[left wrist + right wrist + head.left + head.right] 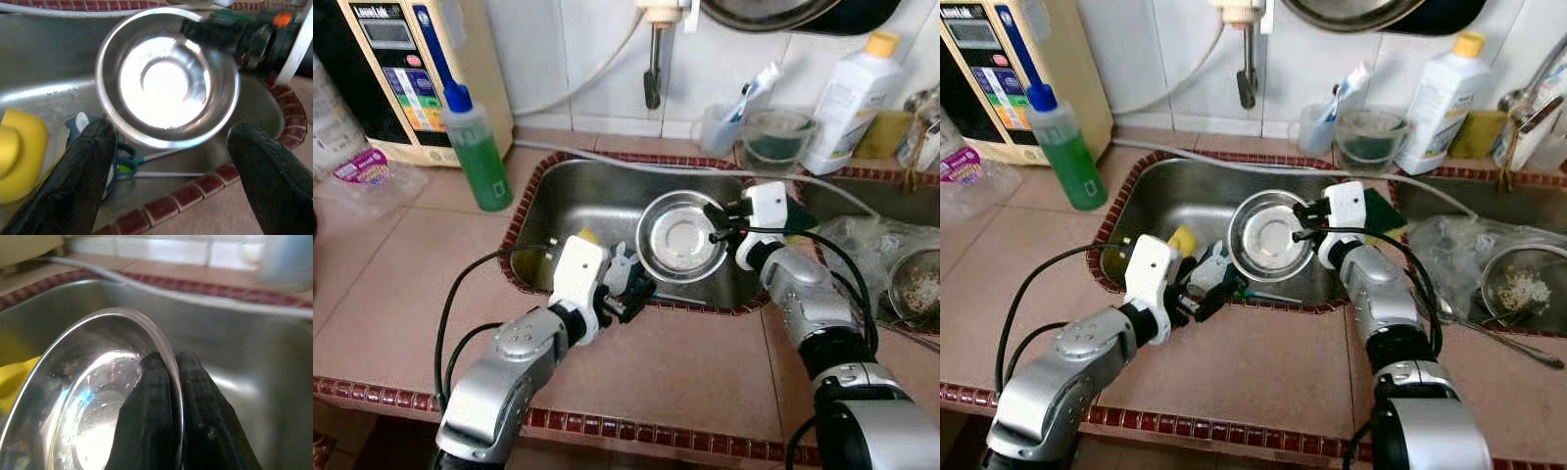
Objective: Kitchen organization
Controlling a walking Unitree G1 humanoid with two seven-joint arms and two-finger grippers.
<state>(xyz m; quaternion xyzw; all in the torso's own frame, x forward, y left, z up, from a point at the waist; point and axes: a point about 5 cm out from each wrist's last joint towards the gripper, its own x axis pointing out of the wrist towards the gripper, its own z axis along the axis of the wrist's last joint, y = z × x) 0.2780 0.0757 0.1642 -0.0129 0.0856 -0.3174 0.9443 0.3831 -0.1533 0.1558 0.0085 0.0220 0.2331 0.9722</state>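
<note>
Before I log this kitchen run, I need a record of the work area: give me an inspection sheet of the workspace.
Surface: tiled counter with a steel sink set in it.
Job's things: steel bowl held tilted over the sink.
Clutter: yellow sponge and training chopsticks in the sink; green soap bottle, white bottle, cup with toothbrush on the counter; strainer in the second sink.
Grippers: right gripper pinches the bowl's rim; left gripper open at the sink's near edge.
Cables: black cables loop along both arms; a grey hose crosses behind the sink.
Surroundings: tiled wall, tap, beige appliance.
</note>
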